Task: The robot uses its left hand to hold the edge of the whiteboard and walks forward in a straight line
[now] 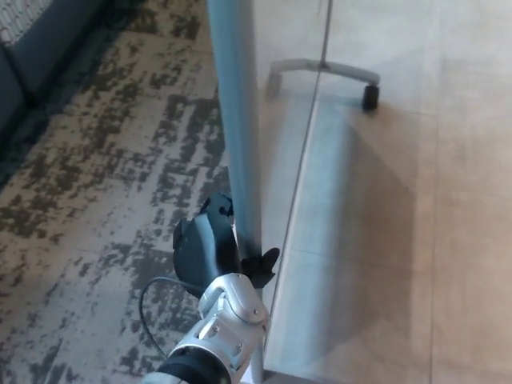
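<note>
One hand of mine shows here: my left hand (213, 246), closed around the near edge of the whiteboard (237, 120). The palm and thick fingers press on the left side of that grey edge, and one black fingertip (265, 262) hooks round to its right side, so the edge is gripped between them. Just below the grip and nearest to me is my silver wrist (229, 316), tucked against the same edge, with a thin black cable (146, 308) looping out to the left of it.

Left of the whiteboard lies mottled grey and dark carpet (88, 208). Right of it is pale, smooth floor (464, 240). The board's edge runs away from me, up and out of the top of the view. Farther off, right of that edge, a curved grey base leg (324, 69) of the whiteboard ends in a black caster (370, 97) resting on the pale floor. Farthest left of the whiteboard is something dark (32, 48), too cropped to name.
</note>
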Motion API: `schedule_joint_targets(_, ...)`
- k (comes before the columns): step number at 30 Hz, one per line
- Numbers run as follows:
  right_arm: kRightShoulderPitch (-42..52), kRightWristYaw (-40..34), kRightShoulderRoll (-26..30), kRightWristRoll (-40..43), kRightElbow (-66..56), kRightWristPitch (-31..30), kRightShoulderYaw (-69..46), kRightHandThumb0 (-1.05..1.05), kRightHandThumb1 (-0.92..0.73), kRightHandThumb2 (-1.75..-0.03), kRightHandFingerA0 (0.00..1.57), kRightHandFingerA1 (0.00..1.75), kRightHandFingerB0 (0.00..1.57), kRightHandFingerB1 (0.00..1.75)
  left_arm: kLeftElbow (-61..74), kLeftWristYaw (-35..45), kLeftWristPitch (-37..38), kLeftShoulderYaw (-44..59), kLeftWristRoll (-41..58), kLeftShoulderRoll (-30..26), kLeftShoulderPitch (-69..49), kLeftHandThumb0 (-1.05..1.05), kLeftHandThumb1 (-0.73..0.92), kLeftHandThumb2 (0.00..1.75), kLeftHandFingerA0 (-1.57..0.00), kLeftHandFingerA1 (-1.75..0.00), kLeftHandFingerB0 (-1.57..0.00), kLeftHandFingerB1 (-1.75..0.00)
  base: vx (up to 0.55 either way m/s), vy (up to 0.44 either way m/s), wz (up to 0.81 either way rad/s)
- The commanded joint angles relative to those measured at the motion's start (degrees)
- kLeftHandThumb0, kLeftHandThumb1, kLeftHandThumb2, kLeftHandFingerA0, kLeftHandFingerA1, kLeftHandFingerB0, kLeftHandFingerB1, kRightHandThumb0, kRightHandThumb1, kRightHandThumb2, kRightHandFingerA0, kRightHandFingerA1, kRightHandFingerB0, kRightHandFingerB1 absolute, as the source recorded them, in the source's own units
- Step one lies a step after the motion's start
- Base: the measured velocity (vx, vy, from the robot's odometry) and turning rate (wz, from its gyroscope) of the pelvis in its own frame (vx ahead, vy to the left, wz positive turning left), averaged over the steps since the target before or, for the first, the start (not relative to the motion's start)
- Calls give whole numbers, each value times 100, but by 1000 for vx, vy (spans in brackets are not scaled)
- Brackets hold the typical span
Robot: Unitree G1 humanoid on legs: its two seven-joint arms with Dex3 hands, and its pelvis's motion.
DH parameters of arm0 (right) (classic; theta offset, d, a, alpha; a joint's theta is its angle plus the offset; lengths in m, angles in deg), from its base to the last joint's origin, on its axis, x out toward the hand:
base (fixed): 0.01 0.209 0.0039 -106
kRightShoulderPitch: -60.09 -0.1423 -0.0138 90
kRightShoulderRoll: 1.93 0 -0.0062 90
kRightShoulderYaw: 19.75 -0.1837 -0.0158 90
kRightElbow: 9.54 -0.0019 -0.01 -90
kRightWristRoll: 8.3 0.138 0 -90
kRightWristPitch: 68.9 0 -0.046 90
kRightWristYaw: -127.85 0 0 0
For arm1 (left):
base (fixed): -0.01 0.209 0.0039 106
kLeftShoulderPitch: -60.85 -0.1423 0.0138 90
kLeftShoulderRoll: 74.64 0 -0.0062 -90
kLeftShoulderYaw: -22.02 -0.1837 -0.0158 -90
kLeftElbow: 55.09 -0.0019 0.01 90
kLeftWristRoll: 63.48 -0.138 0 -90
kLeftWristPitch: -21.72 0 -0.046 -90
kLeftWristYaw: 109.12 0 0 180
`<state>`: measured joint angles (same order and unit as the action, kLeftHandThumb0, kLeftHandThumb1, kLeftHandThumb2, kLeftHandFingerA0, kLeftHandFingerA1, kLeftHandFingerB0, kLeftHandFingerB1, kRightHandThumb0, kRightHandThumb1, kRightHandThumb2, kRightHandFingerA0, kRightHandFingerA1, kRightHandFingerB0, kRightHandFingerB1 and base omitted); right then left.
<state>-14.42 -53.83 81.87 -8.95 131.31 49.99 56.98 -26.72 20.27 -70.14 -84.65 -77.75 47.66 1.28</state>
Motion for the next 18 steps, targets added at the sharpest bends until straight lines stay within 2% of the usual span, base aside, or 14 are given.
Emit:
schedule_joint_targets(1,194,-170,92,-78,164,621,0,-40,-60,-58,41,42,62,40,-1,-212,-210,-64,-271,1247,2403,-12,67,78,-77,-175,-62,-172,162,173,-5)
schedule_joint_targets(3,162,-206,76,-83,179,552,4,-39,-59,-58,42,41,62,40,19,-162,-162,-83,-259,1210,2385,-11,70,76,-74,-175,-63,-171,134,101,18)
schedule_joint_targets(5,117,-266,78,-127,226,620,29,-40,-58,-58,44,42,60,40,15,-194,-192,-34,-205,1202,2423,-10,63,87,-77,-175,-66,-175,33,-13,5)
schedule_joint_targets(6,120,-251,75,-123,205,611,38,-40,-58,-58,44,42,60,40,18,-205,-194,0,-174,1208,2434,-10,63,87,-77,-175,-66,-175,55,-86,15)
schedule_joint_targets(7,128,-229,76,-114,187,605,43,-41,-58,-58,43,43,61,40,0,-225,-214,-7,-194,1203,2442,-15,54,100,-111,-138,-100,-130,37,-112,17)
schedule_joint_targets(10,165,-245,77,-137,151,585,69,-41,-58,-58,43,42,62,41,-36,-270,-247,-39,-281,1190,2431,-13,52,99,-114,-140,-103,-133,-20,-205,35)
schedule_joint_targets(12,173,-160,64,-59,171,588,47,-41,-58,-58,41,41,61,40,-33,-240,-279,-81,-328,1170,2409,-13,53,93,-113,-140,-98,-130,-99,-405,26)
schedule_joint_targets(13,179,-222,97,-148,214,695,93,-40,-59,-58,43,43,60,41,-21,-195,-300,-84,-325,1165,2405,-10,65,79,-78,-175,-60,-173,-160,-502,57)
schedule_joint_targets(15,179,-232,103,-155,223,712,104,-40,-59,-58,43,43,60,41,-20,-191,-307,-83,-324,1166,2407,-10,65,79,-78,-175,-60,-173,-104,-307,26)
schedule_joint_targets(18,138,-285,110,-151,271,709,107,-40,-58,-58,44,43,61,41,-39,-118,-380,-106,-319,1171,2434,-10,65,80,-75,-175,-63,-171,-6,-14,0)
